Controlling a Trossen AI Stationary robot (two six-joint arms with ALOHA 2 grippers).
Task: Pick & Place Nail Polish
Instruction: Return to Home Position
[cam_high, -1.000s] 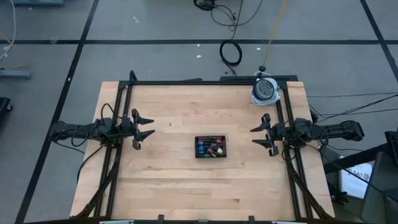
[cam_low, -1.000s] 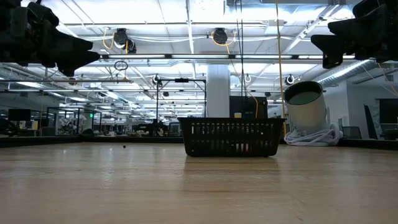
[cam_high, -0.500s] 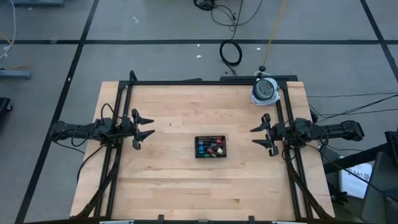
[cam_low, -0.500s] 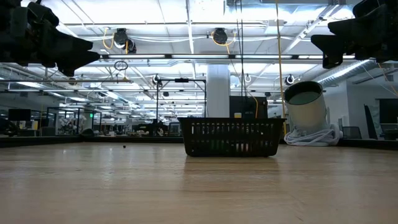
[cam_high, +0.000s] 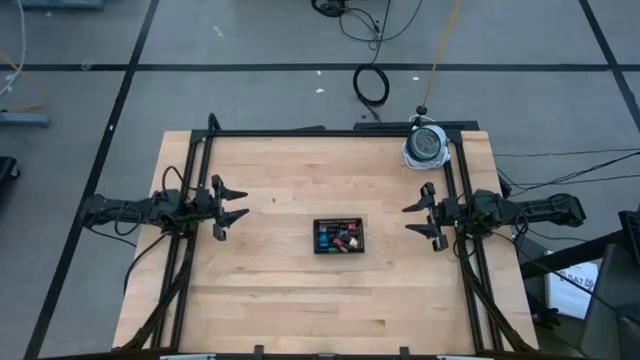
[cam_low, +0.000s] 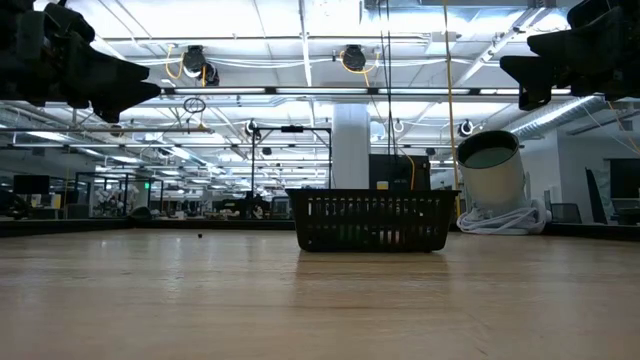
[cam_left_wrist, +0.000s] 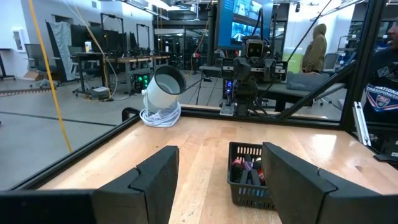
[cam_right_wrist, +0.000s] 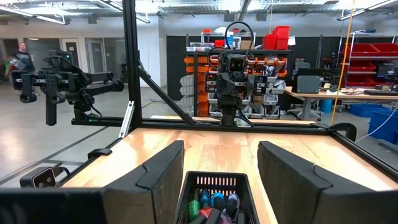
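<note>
High view: nail polish (cam_high: 338, 239) in basket (cam_high: 340, 219), count unclear.
Left gripper (cam_high: 240, 203): spread, left edge.
Right gripper (cam_high: 408, 218): spread, right edge.

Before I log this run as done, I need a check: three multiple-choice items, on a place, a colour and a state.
1. The nail polish bottles are: A) in the black mesh bin B) lying loose outside it C) on the floor
2. The cylinder at the corner of the table is: A) red B) white C) green
3. The left gripper and right gripper are: A) shut on bottles B) open, empty C) one shut
Key: 1 A, the high view shows them inside it; 2 B, white in both table views; 3 B, each wrist view shows a wide gap.
</note>
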